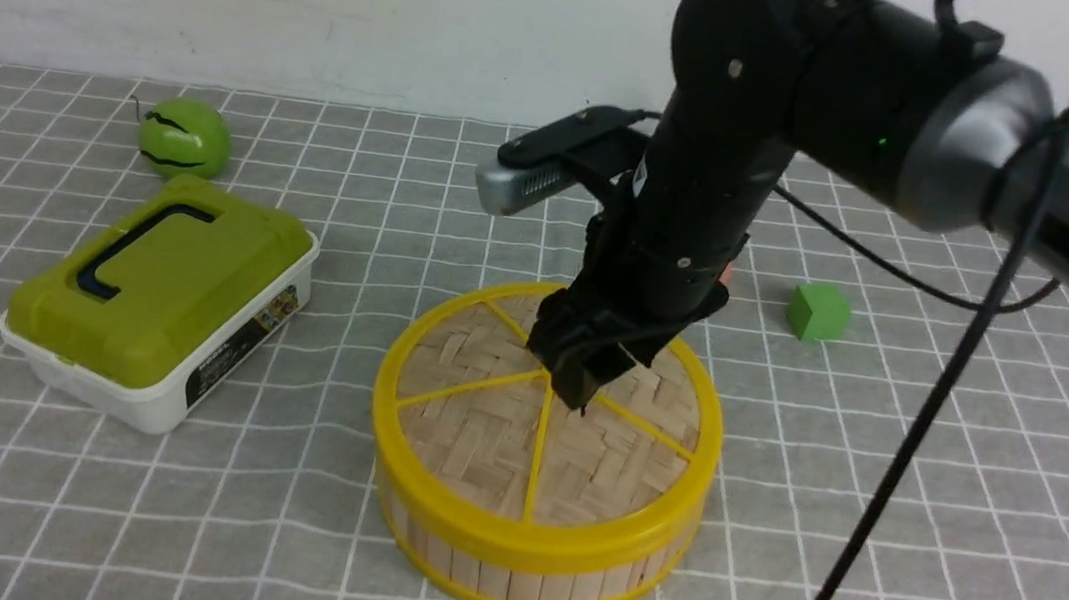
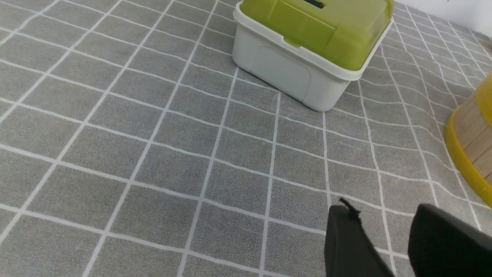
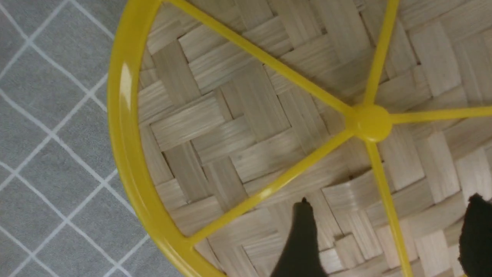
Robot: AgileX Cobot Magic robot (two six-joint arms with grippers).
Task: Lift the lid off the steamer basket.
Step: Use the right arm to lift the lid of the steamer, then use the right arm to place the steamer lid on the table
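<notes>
Near the middle of the tabletop (image 1: 865,579), which is grey with pale grid lines, stands one steamer basket (image 1: 527,583), round and shallow, its wall made of upright pale bamboo slats with a yellow band around the foot. One lid (image 1: 479,435) lies flat on top: a wide disc of woven, straw-coloured strips with a glossy yellow rim, five yellow spokes and one small round yellow knob (image 3: 373,123) where they meet. The weave shows lighter and darker strips, crossing at angles.

Over the lid hangs the right gripper (image 3: 390,198), its two fingers apart with nothing between them; whether the tips touch the weave, I cannot tell. The left gripper (image 2: 382,207) has its two fingers slightly apart over bare tabletop.

To the left of the basket are one white box (image 1: 155,403) with an olive-green top and dark handle, and one green ball-like thing (image 1: 185,140) behind it. Beyond the basket, to its right, sits one green block (image 1: 819,312).
</notes>
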